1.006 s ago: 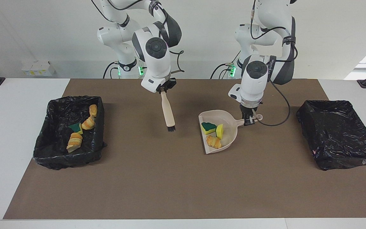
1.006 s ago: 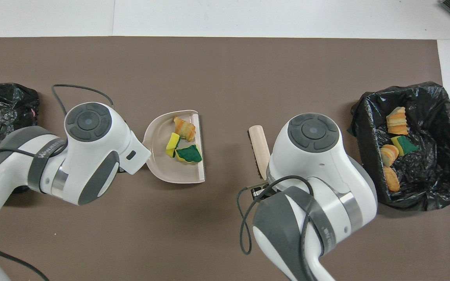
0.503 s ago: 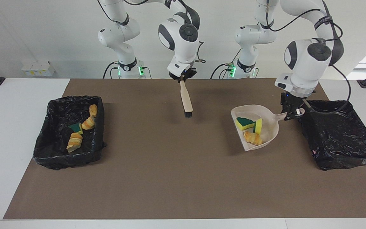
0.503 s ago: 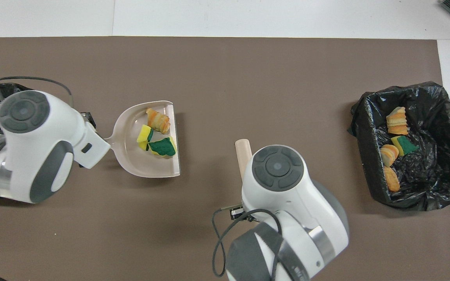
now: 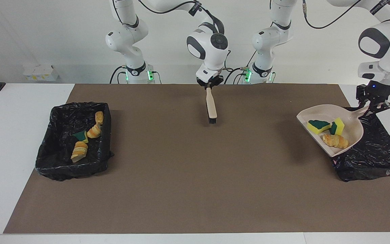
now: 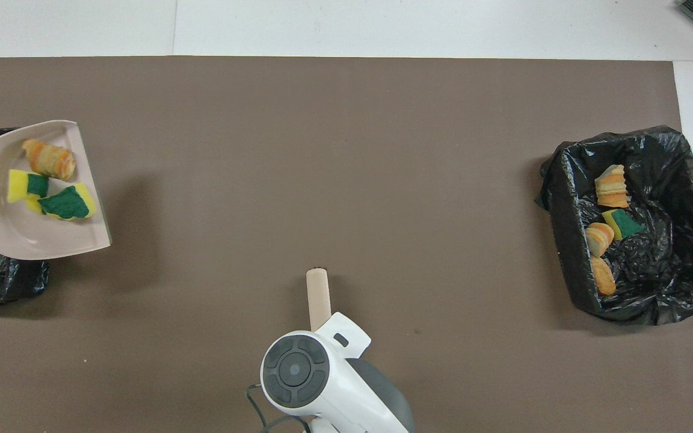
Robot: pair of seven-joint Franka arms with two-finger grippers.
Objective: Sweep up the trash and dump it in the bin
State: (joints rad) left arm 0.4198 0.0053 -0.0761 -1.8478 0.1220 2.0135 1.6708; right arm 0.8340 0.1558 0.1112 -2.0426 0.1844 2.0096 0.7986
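Left gripper [image 5: 373,109] clamped on dustpan [image 5: 352,130] handle, above bin [image 5: 377,159]. Pan mouth pointing away from bin centre; trash [image 5: 332,140] inside. Right gripper [image 5: 209,85] holding brush [image 5: 211,106], waiting.

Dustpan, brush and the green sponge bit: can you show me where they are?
dustpan [image 5: 352,130], facing view, on the bare inside of its scoop.
brush [image 5: 211,105], facing view, on the middle of its pale handle.
green sponge bit [image 5: 318,124], facing view, on its green top, in the scoop.

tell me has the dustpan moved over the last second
Yes. The dustpan, held by the left gripper, has travelled from mid-mat toward the left arm's end of the table and now partly overlaps the black-lined bin there.
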